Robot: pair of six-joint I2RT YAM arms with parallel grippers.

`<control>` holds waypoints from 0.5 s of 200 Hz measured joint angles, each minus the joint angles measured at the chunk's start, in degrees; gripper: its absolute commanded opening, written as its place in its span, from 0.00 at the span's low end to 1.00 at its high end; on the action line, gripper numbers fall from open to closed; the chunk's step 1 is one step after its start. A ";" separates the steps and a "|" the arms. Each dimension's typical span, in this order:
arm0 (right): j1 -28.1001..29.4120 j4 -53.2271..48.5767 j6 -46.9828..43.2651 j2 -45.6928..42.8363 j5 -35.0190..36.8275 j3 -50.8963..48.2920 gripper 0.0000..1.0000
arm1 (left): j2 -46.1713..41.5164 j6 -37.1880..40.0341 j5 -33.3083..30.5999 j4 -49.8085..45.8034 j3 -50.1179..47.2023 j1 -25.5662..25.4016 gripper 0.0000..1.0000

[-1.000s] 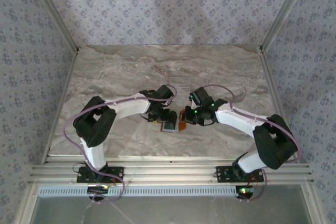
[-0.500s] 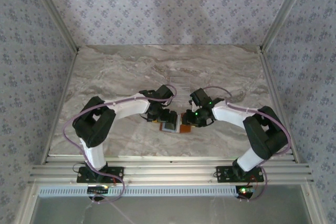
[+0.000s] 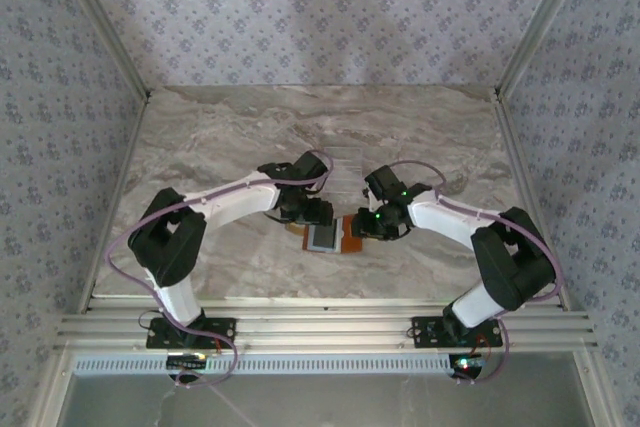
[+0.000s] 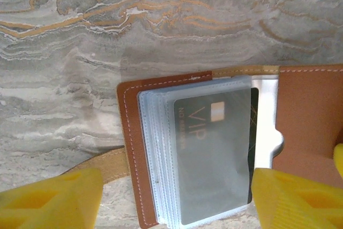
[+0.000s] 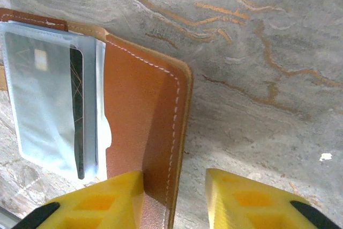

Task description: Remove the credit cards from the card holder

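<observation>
Well, card holder (image 4: pixel 303 113) lying open on the worktop (image 4: pixel 161 25)
Left fingers (image 4: pixel 51 202) spread wide either side of the credit cards (image 4: pixel 214 159); right fingers (image 5: pixel 102 205) apart, straddling its brown edge.

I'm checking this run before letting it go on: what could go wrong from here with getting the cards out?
1. The grey card and the dark card lie inside clear sleeves. The open left pincer straddles the whole stack, so it might pinch sleeves and lift the card holder too.
2. The right pincer stands only at the card holder's outer edge, so it may slip on the marble table.
</observation>
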 measured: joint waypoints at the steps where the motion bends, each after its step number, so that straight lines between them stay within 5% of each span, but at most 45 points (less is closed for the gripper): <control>1: 0.02 0.00 0.00 0.00 0.00 0.00 0.34 | 0.00 -0.09 0.15 0.09 -0.02 0.09 0.68; 100: -0.09 -0.17 -2.58 3.04 1.57 1.29 0.19 | 3.54 -0.55 5.31 5.27 -5.09 1.99 0.41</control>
